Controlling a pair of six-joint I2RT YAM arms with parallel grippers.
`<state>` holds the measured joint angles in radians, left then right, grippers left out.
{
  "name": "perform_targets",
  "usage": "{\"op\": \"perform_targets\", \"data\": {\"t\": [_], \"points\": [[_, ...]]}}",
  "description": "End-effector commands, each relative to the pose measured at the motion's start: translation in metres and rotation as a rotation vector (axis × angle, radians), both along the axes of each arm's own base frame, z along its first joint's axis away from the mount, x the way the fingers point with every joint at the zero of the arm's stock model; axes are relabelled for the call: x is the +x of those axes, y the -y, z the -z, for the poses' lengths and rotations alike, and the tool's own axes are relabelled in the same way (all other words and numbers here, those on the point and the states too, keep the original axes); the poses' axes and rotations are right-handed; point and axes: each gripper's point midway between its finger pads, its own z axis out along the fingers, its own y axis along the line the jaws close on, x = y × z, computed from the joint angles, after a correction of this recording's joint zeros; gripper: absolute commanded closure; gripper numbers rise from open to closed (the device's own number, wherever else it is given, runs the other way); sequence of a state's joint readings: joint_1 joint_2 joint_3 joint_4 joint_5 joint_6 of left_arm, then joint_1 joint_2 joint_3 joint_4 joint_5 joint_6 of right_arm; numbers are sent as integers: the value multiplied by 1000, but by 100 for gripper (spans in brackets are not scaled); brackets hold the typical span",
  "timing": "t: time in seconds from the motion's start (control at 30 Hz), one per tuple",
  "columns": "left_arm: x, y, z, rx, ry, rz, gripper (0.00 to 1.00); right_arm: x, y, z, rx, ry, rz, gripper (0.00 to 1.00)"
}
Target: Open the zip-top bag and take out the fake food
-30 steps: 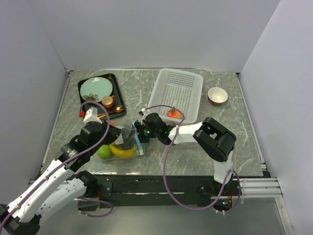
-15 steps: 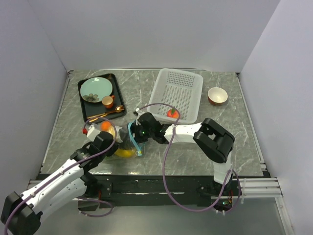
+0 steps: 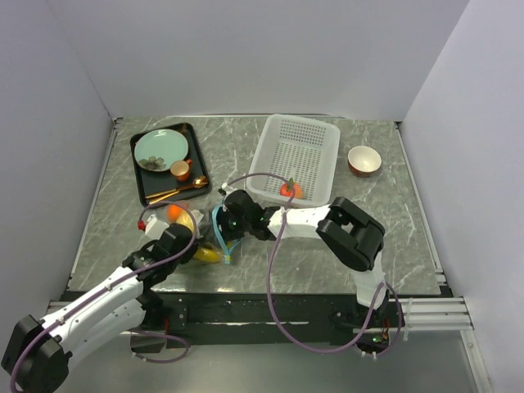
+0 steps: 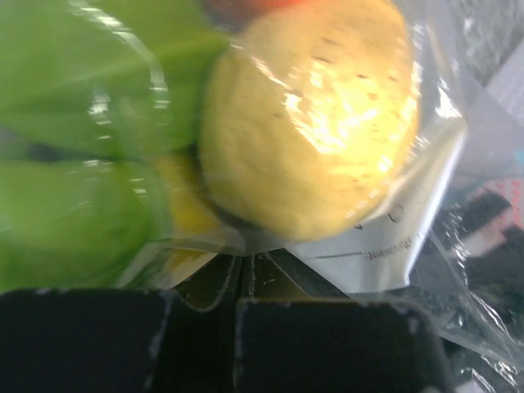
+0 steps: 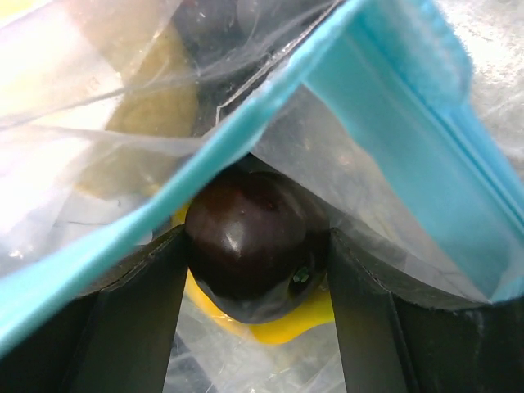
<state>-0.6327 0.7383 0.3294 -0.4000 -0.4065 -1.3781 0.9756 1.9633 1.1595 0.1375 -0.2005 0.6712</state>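
The zip-top bag lies near the table's front left, its teal zipper strip open. My left gripper is shut on the bag's bottom plastic edge. Through the plastic a yellow potato and a green pepper fill the left wrist view. My right gripper reaches into the bag's mouth past the zipper strip. Its fingers press both sides of the dark brown ball, with the yellow banana under it. An orange fruit shows in the bag.
The white perforated basket stands behind the right arm with an orange-red fruit in it. A black tray at the back left holds a teal plate, an orange cup and a gold spoon. A small bowl sits at the back right.
My left gripper has dropped lower and nearer, holding the bag's bottom. My right gripper has barely moved in the bag's mouth. The bag has shifted left.
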Motion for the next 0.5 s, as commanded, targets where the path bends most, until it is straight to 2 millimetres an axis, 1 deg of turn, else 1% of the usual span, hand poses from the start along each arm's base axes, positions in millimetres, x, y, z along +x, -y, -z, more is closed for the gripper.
{"op": "perform_targets", "data": {"t": [0.0, 0.07, 0.13, 0.17, 0.23, 0.3, 0.33, 0.4, 0.43, 0.47], "points": [[-8, -28, 10, 41, -41, -156, 99, 9, 10, -32, 14, 78, 53, 61], [-9, -32, 8, 43, -43, -177, 99, 12, 18, -45, 25, 100, 74, 63], [-9, -32, 6, 41, -39, -184, 99, 14, 23, -53, 40, 105, 85, 63], [-9, -33, 6, 41, -39, -188, 99, 16, 29, -60, 52, 111, 93, 63], [-8, -33, 4, 39, -33, -188, 99, 17, 34, -66, 56, 119, 101, 64], [-7, -31, 2, 28, -25, -182, 99, 20, 45, -73, 46, 133, 122, 64], [-7, -30, 2, 30, -21, -172, 99, 22, 49, -81, 50, 147, 132, 64], [-4, -26, -2, 15, -9, -157, 99, 25, 62, -82, 23, 159, 160, 65], [-4, -24, -4, 17, -3, -143, 99, 27, 68, -93, 34, 176, 171, 65], [-2, -22, -7, 14, 5, -133, 99, 27, 76, -91, 17, 176, 183, 65]]}}
